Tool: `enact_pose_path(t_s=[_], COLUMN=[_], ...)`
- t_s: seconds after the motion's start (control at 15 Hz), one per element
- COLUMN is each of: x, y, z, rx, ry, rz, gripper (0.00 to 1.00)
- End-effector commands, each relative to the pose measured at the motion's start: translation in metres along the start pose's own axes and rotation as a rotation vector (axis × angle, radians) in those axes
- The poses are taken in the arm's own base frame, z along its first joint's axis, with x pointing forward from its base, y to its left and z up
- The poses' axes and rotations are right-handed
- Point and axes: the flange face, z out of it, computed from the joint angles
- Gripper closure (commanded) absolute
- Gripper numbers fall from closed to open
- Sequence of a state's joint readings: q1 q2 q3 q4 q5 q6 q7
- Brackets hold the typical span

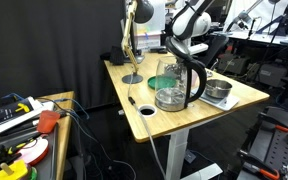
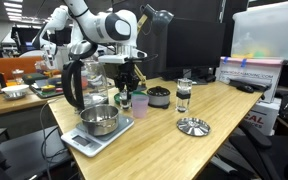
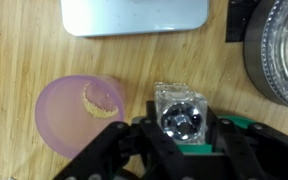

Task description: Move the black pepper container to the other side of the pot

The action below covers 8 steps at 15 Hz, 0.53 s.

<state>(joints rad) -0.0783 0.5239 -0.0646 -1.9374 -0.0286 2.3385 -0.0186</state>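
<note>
The black pepper container [image 3: 179, 112] is a small clear jar with a shiny top. It stands between my gripper's [image 3: 180, 138] fingers in the wrist view, with something green just under it. In an exterior view my gripper [image 2: 126, 90] reaches down onto the container [image 2: 124, 100], between the kettle [image 2: 79, 85] and a purple cup [image 2: 139, 104]. The fingers press against the jar's sides. The steel pot [image 2: 101, 121] sits on a scale in front of them. In an exterior view [image 1: 218, 90] the pot shows beside the kettle [image 1: 181, 85], which hides the container.
The purple cup [image 3: 79, 112] holds many small grains of food. The scale's plate [image 3: 134, 15] and the kettle's base [image 3: 279, 50] lie close by. A black dish [image 2: 158, 96], another clear jar with a dark band round its middle and a steel lid [image 2: 192, 126] stand further along the table.
</note>
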Motion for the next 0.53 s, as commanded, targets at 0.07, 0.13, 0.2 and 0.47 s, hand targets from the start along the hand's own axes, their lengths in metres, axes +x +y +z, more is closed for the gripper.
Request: enact_pose_path(t_s=[0.07, 0.13, 0.2, 0.47], x=[0.0, 0.0, -0.001, -0.009], y=[0.007, 0.008, 0.009, 0.012], z=[-0.032, -0.04, -0.05, -0.091], rx=[0.049, 0.051, 0.053, 0.056], ry=[0.026, 0.041, 0.059, 0.129], rz=[0.019, 0.019, 0.019, 0.016], gripper=[0.82, 0.82, 0.82, 0.82])
